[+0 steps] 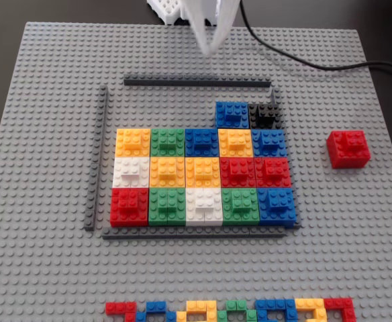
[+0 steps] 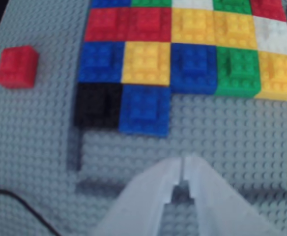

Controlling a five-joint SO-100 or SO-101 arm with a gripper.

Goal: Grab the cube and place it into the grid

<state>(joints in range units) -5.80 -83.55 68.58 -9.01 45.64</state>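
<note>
The red cube [image 1: 348, 148] sits alone on the grey baseplate to the right of the grid in the fixed view; the wrist view shows the cube [image 2: 17, 67] at the far left. The grid [image 1: 203, 176] is three full rows of coloured blocks plus a blue and a black block in a partial top row, bordered by dark grey strips. My white gripper [image 1: 209, 48] hangs above the far edge of the plate, well away from the cube. In the wrist view the gripper [image 2: 184, 160] has its tips together and holds nothing.
A thin multicolour strip [image 1: 229, 311] lies along the near edge of the baseplate [image 1: 41, 268]. A black cable [image 1: 317, 64] runs across the far right corner. Bare studs [image 1: 166, 111] lie inside the top grey strip, left of the blue block.
</note>
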